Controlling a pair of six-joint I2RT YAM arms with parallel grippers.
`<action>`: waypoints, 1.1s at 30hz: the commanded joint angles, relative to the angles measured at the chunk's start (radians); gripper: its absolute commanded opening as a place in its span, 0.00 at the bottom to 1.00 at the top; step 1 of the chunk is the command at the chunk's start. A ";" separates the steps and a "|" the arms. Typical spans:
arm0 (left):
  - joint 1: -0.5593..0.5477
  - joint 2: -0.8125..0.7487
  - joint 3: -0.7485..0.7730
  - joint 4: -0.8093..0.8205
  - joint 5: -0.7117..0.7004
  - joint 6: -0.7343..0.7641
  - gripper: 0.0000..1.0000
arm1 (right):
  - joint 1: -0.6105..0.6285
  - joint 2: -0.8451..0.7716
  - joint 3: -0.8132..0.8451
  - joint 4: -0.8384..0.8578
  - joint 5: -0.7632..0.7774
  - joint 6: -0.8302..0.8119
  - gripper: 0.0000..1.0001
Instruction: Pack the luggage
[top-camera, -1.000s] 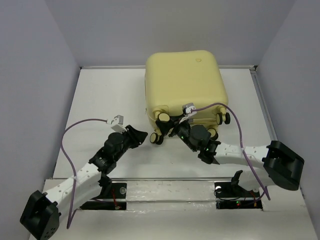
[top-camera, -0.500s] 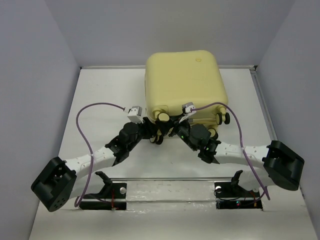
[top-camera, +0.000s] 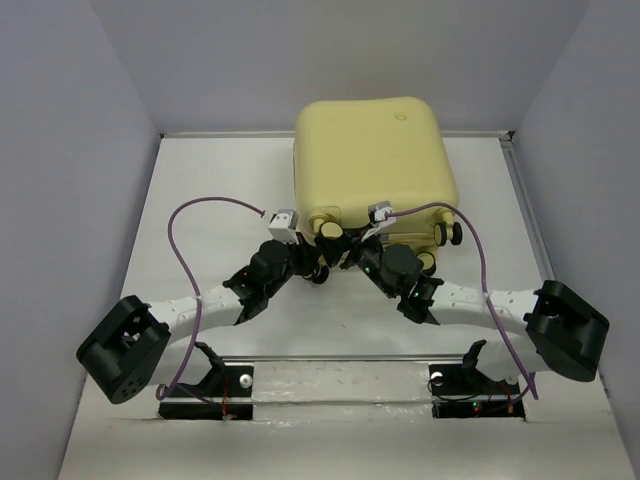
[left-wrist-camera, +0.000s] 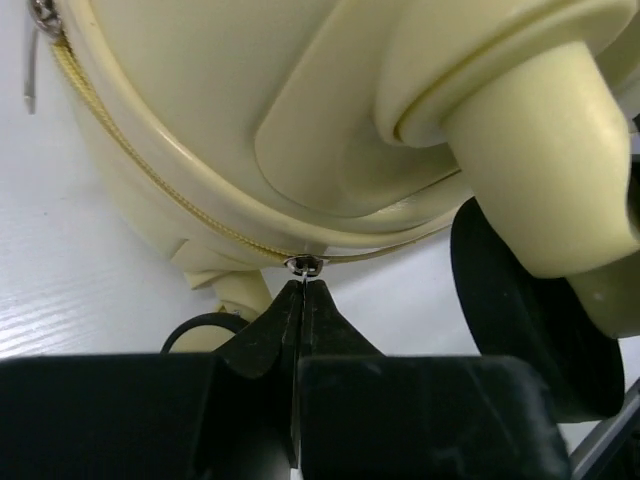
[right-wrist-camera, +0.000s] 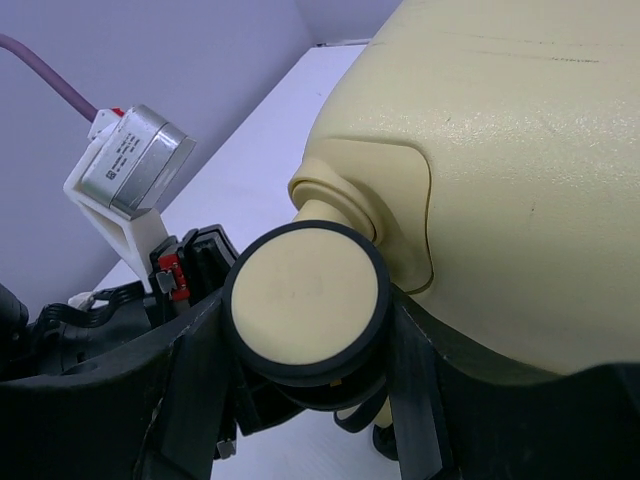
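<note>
The luggage (top-camera: 375, 165) is a pale-yellow hard-shell suitcase lying shut at the back middle of the table, wheels toward me. My left gripper (top-camera: 308, 262) is at its near-left corner; in the left wrist view the fingers (left-wrist-camera: 302, 292) are pressed together on the small metal zipper pull (left-wrist-camera: 304, 265) of the seam. My right gripper (top-camera: 337, 243) is next to it. In the right wrist view its fingers (right-wrist-camera: 305, 310) are clamped on either side of a black-and-yellow wheel (right-wrist-camera: 305, 297) of the suitcase (right-wrist-camera: 520, 150).
Another zipper slider (left-wrist-camera: 40, 20) hangs further along the seam. More wheels stick out at the suitcase's near-right corner (top-camera: 447, 236). The left arm's wrist camera (right-wrist-camera: 128, 172) is close beside the held wheel. Grey walls enclose the white table (top-camera: 200, 200).
My left arm has moved a short way further in at the suitcase's near-left corner and closed on the zipper pull. The suitcase has shifted slightly right. The right gripper stays on the wheel.
</note>
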 joint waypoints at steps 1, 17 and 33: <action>0.017 -0.021 0.046 0.068 -0.150 0.034 0.06 | 0.009 -0.040 0.063 0.200 -0.055 0.048 0.07; 0.097 -0.104 0.009 -0.191 -0.333 0.004 0.06 | 0.009 -0.272 -0.056 0.070 0.011 -0.005 0.07; 0.269 -0.007 0.128 -0.120 -0.261 -0.099 0.10 | 0.009 -0.356 -0.081 -0.102 -0.212 0.030 0.07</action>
